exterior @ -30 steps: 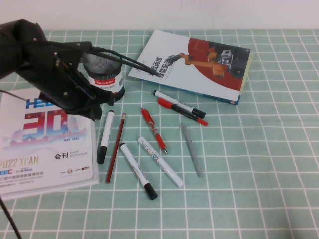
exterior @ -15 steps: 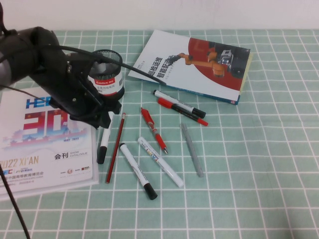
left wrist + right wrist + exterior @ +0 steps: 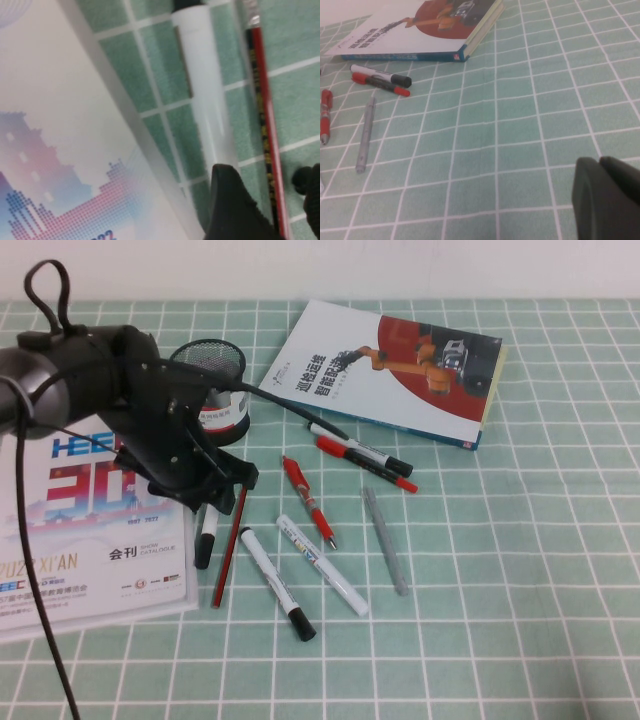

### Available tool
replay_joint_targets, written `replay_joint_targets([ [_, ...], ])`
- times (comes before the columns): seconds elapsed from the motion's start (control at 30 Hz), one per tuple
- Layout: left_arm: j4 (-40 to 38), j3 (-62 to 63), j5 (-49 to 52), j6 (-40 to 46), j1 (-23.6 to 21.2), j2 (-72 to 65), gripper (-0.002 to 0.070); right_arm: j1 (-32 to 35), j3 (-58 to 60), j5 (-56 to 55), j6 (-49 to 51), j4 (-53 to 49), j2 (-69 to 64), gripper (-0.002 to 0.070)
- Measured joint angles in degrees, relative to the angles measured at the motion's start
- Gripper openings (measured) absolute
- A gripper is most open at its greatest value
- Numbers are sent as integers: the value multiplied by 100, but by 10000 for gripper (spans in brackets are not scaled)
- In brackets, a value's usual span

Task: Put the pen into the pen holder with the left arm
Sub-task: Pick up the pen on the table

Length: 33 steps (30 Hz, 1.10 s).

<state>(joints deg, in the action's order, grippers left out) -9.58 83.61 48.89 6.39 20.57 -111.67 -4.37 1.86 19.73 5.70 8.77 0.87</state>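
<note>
**Inspector:** The pen lies flat on the bench, just right of the magazine edge, with the red pencil just beside it on its right. Its far part is hidden under the arm; the black near end shows. It is not yet lifted.

**Assistant:** And the left gripper?

**Inspector:** Low over the pen's far half, near side of the pen holder. Its fingers stand wide apart; in the left wrist view one sits by the white barrel and the other beyond the pencil, so the pencil appears to lie inside the span.

**Assistant:** The risk?

**Inspector:** In my judgement, closing as placed may trap pencil and pen together. Better to shift toward the magazine side so only the barrel sits between the fingers, then close square across it and lift clear before tilting it over the holder's mouth.

**Assistant:** The right gripper?

**Inspector:** Parked over bare bench on the right, well apart from the work; fingers together, holding nothing.
</note>
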Motion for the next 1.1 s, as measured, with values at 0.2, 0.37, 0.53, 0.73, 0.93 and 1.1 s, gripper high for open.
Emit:
replay_joint_targets([
  [0.2, 244, 0, 0, -207, 9, -95, 283, 0, 0, 0, 0, 0, 0, -20],
  [0.37, 341, 4, -22, -276, 22, -223, 284, 0, 0, 0, 0, 0, 0, -20],
  [0.53, 505, 13, -110, -292, 139, -299, 284, 0, 0, 0, 0, 0, 0, -20],
  [0.73, 594, 13, -123, -292, 157, -329, 284, 0, 0, 0, 0, 0, 0, -20],
  [0.93, 661, 44, -84, -301, 168, -392, 284, 0, 0, 0, 0, 0, 0, -20],
  [1.1, 721, 44, -84, -301, 213, -402, 284, 0, 0, 0, 0, 0, 0, -20],
])
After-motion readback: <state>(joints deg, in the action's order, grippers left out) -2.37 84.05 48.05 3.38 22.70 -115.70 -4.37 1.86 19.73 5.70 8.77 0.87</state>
